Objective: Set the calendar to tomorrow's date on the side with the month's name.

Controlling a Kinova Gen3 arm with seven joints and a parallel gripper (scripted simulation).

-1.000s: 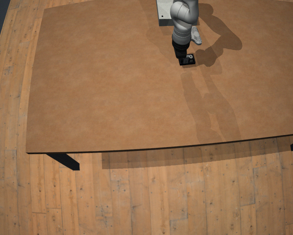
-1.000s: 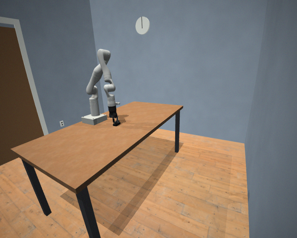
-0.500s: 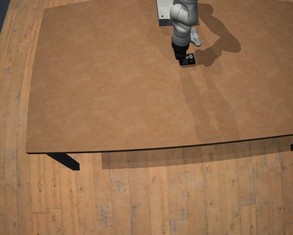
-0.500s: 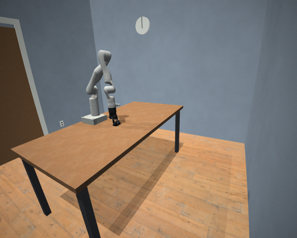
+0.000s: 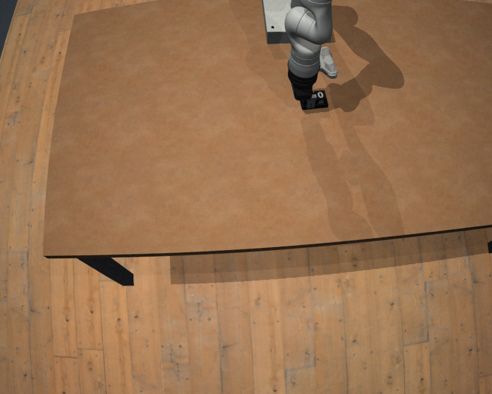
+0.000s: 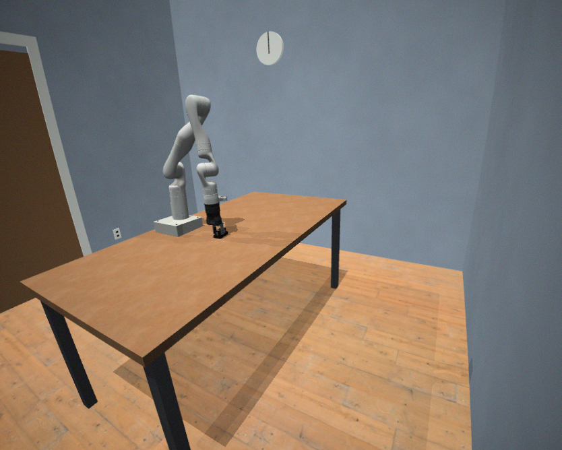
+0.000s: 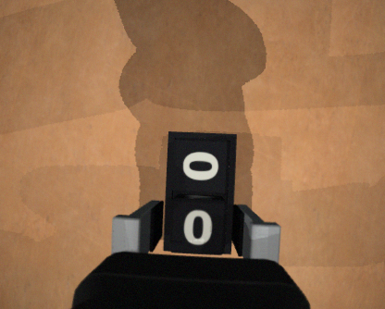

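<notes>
The black calendar tray [image 5: 315,105] sits on the table near the arm's base and holds two black cubes. In the wrist view both cubes show a white 0 on top: the far cube [image 7: 200,166] and the near cube [image 7: 197,225]. My gripper [image 7: 197,220] points straight down, open, with one finger on each side of the near cube and a small gap on both sides. It holds nothing. In the top view the gripper [image 5: 305,99] covers the near cube; only the far cube's 0 [image 5: 320,95] shows. The month's name is not visible.
The grey robot base [image 5: 275,20] stands just behind the tray. In the exterior view the arm bends down over the tray [image 6: 220,236] about midway along the long table.
</notes>
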